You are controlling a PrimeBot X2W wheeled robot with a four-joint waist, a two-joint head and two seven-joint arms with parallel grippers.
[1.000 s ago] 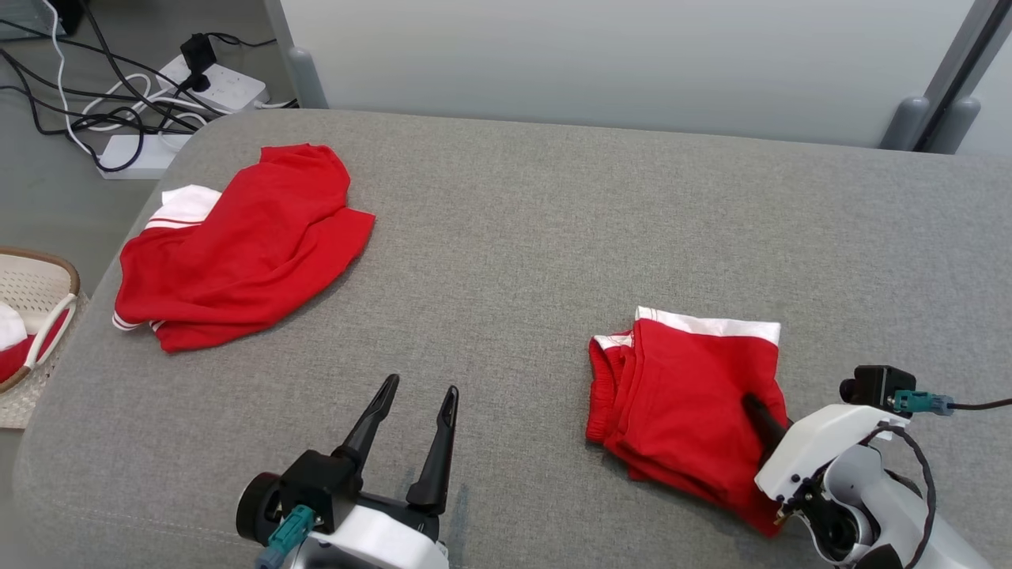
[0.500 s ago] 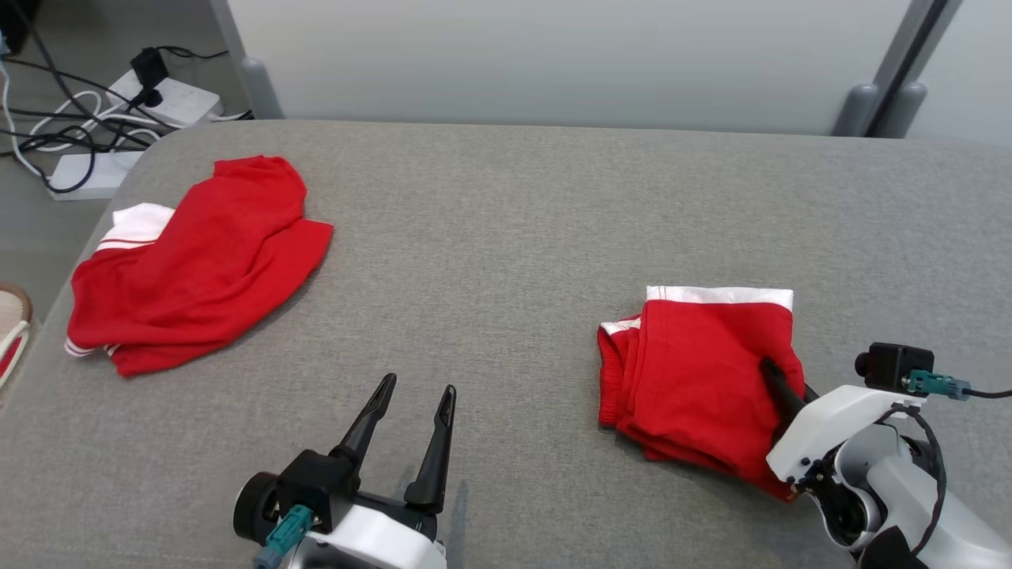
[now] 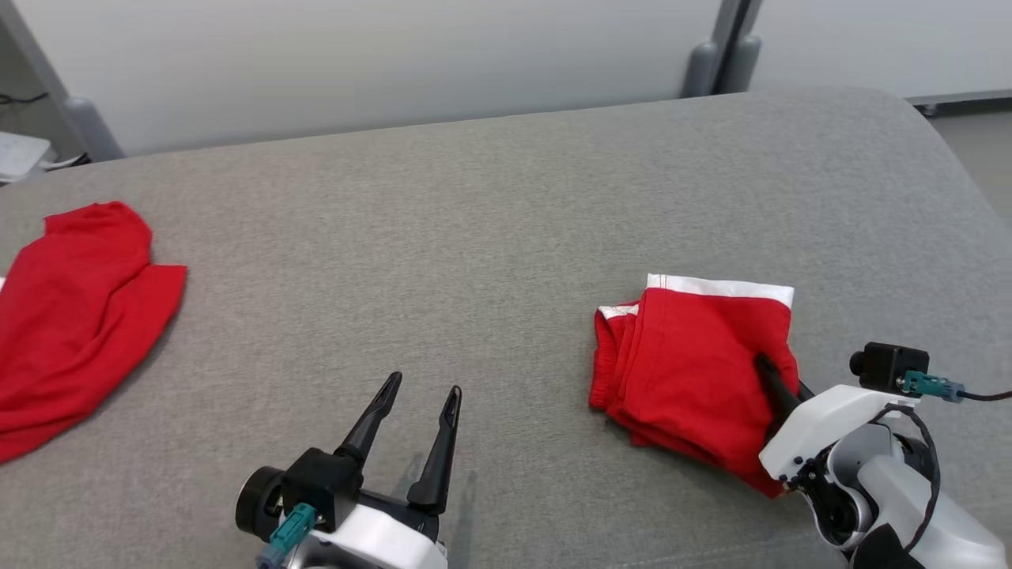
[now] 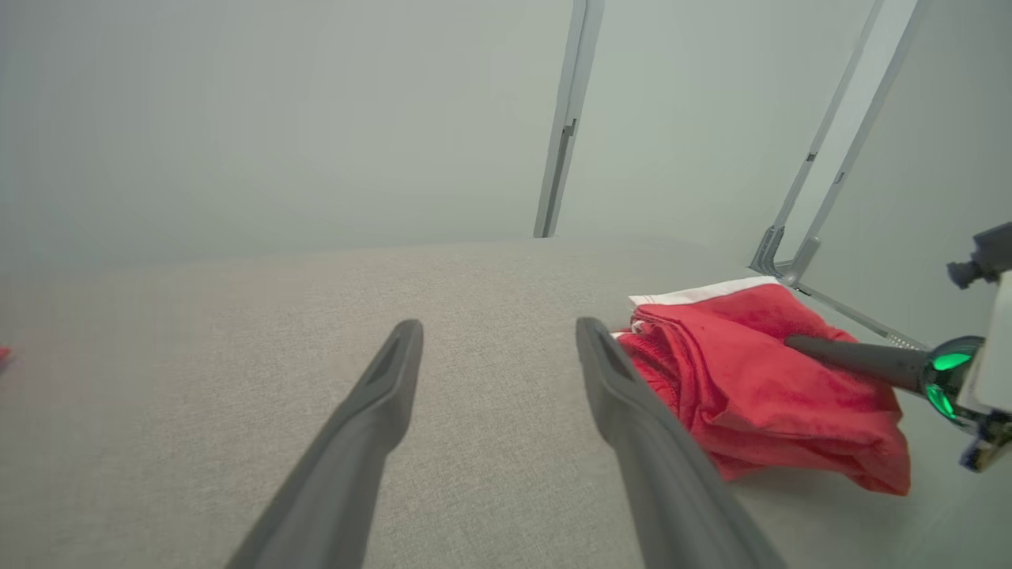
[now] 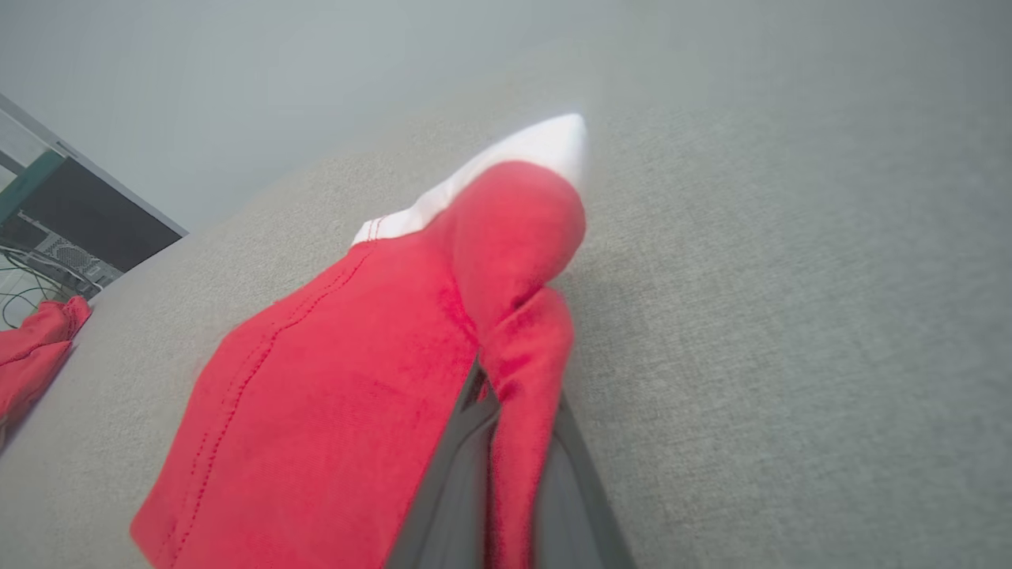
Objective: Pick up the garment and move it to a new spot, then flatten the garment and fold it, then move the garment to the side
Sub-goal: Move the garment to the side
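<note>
Head above, wrists low — common garment (image 3: 688, 371)

Fingertips of the right gripper (image 3: 768, 381) were buried in a fold at the 4 o'clock corner of the garment (image 3: 688, 363), its lower finger under the cloth. The loose red cloth (image 3: 71, 316) at 9 o'clock was cut off by the head view's left edge.

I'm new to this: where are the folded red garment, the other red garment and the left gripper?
folded red garment (image 3: 688, 371): head view, middle of its top red layer.
other red garment (image 3: 71, 316): head view, middle of the red cloth.
left gripper (image 3: 424, 386): head view, midway between its two fingertips.
</note>
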